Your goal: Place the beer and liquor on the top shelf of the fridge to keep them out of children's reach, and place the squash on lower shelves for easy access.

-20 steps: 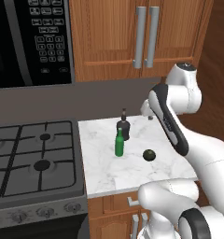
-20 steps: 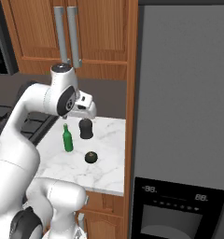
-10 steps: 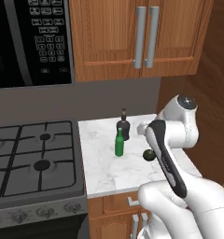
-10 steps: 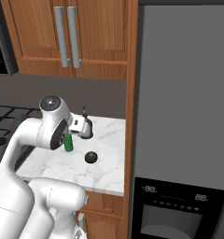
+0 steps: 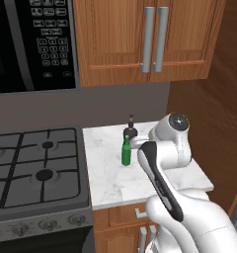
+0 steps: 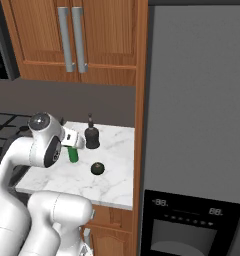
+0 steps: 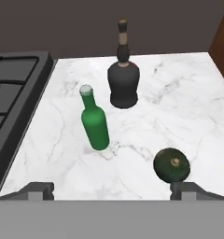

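On the marble counter point(image 7: 179, 107) stand the slim green beer point(image 7: 95, 122) and, behind it, the squat dark liquor point(image 7: 123, 81). The round dark squash point(image 7: 171, 165) lies to the front right, close to my right fingertip point(image 7: 186, 189). My gripper point(image 7: 113, 190) hovers open over the counter's front, nothing between its fingers. In the right base view the white hand sits just left of the liquor point(image 6: 92, 137), above the beer point(image 6: 72, 156), and the squash point(image 6: 97, 168) lies in front. The grey fridge point(image 6: 197, 110) is closed, so its top shelf and lower shelves are hidden.
A gas stove point(image 5: 36, 163) adjoins the counter on the left, with a microwave point(image 5: 36, 44) above it. Wooden cabinets point(image 5: 145, 39) hang over the counter. A wooden side panel point(image 6: 140, 125) separates the counter from the fridge, whose black dispenser panel point(image 6: 192, 227) sits low.
The arm has folded downward, bringing the hand from above the counter's right side down near the bottles. The jaws stayed open. The bottles and squash have not moved.
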